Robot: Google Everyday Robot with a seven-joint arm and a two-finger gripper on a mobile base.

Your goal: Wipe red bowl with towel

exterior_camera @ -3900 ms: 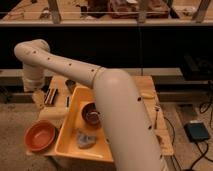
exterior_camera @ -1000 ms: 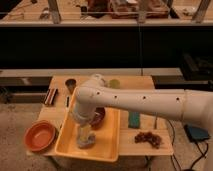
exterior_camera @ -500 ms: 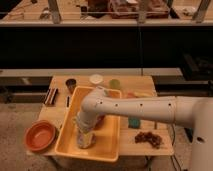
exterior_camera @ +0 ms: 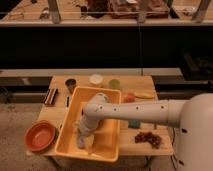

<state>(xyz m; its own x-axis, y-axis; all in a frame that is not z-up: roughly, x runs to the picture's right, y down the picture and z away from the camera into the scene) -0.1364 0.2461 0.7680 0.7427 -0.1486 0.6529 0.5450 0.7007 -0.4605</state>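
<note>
None of the wiping is done yet: your gripper [exterior_camera: 82, 134] is down in the yellow tray [exterior_camera: 112, 150] at the towel [exterior_camera: 87, 144], grip state you cannot tell, and the red bowl [exterior_camera: 40, 136] sits apart, left of the tray, near table corner.

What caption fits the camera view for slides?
Gripper low inside the yellow tray; red bowl sits beside the tray, untouched.

Upright red bowl [exterior_camera: 40, 136] sits apart from the pale towel [exterior_camera: 89, 145] beneath the tool [exterior_camera: 81, 138].
</note>
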